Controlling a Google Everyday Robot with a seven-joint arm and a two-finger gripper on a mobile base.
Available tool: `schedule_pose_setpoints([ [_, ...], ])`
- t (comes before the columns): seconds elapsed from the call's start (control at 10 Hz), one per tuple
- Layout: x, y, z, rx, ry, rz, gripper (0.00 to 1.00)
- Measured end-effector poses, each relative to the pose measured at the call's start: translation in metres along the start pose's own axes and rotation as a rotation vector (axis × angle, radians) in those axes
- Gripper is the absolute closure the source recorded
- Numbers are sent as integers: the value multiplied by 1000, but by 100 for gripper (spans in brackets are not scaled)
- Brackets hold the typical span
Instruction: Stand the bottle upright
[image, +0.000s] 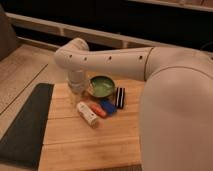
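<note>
Gripper (76, 95) hanging over wooden table (75, 145), jaws spread, pinching nothing. Bottle (87, 113) lying on side at my 5 o'clock, touching orange-red object (99, 111). Judging it light, stiff, slick plastic; aiming for mid-body. Green bowl (102, 86) sitting at 3 o'clock, contents unclear.

Dim, warm light from above leaves highlights on the glossy white robot arm (110, 62) and the pale wooden bench (90, 142), a dark background, and a blurry end effector (76, 90) hanging over the bench's left rear.
</note>
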Motion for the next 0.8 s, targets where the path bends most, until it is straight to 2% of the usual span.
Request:
schedule_pose_setpoints([
  [0.2,0,-1,0,6,-4,-4,35],
  [0.3,-3,-6,-2,21,-24,2,35],
  [0.5,-24,-34,-9,108,-132,-21,35],
  [0.6,-31,-45,-10,139,-171,-48,35],
  [0.7,-37,-53,-10,156,-203,-66,35],
  [0.8,-41,-60,-3,154,-237,-83,35],
])
